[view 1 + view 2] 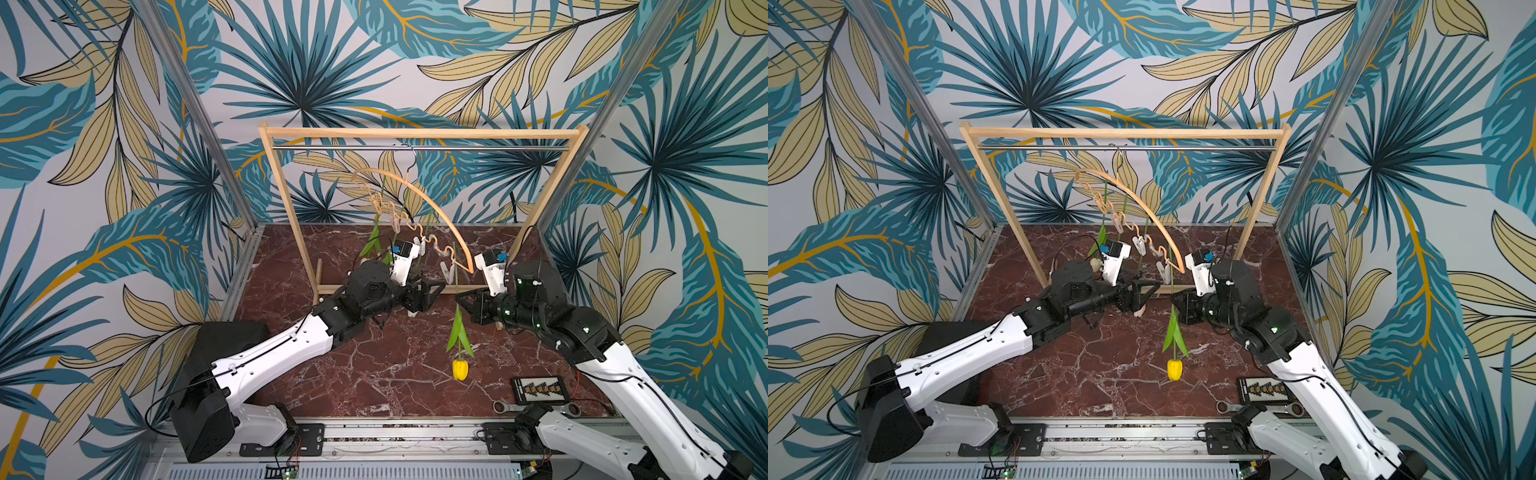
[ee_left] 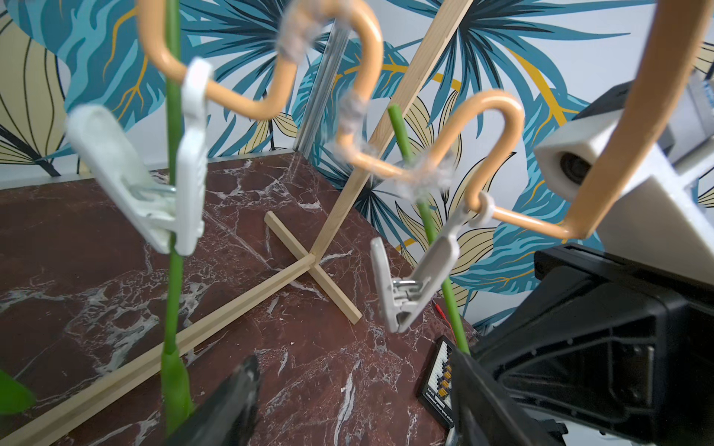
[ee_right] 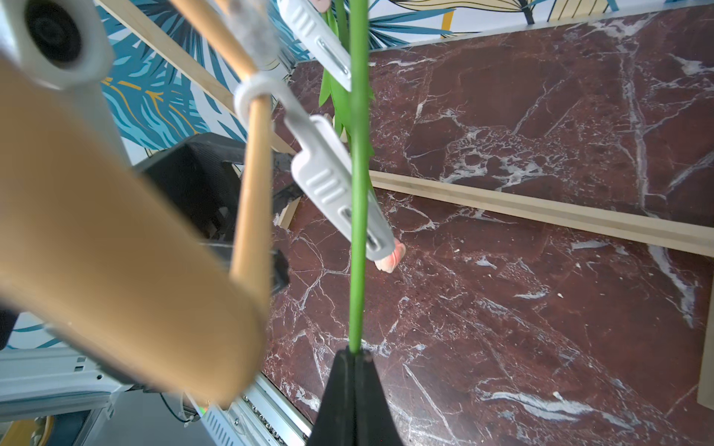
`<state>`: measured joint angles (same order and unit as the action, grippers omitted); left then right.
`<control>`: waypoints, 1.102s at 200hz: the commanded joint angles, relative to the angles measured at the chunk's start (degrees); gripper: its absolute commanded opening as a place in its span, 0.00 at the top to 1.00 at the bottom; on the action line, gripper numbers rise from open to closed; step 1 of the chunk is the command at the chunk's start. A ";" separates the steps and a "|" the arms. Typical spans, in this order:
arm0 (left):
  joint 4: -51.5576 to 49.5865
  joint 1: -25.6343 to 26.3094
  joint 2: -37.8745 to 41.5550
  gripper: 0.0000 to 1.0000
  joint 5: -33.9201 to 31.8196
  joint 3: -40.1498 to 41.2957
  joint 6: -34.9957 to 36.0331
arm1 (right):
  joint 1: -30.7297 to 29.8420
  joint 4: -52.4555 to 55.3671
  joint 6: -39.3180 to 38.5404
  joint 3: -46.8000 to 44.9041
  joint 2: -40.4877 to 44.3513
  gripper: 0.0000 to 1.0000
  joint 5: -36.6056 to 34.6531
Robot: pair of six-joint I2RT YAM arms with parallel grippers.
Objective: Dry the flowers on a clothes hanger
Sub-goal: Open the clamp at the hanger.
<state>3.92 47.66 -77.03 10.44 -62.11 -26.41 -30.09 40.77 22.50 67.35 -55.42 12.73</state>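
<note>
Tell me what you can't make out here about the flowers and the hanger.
- Both top views: the left arm mostly hides the other tulip heads; only the yellow tulip shows whole.
- Right wrist view: the stem overlaps the clip, so any pinch is unclear.
- Both top views: the card print is too small.

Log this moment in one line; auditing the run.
right gripper: shut on yellow tulip stem | left gripper: open by end clip
</note>
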 commanded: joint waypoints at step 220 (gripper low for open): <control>-1.21 0.22 -1.65 0.33 0.09 -6.60 5.06 | 0.09 -2.90 -1.40 -2.66 1.67 1.00 5.15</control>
<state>3.07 47.70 -78.52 10.90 -65.95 -22.37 -30.09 38.87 22.02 65.76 -54.30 17.04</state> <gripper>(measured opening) 0.695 0.054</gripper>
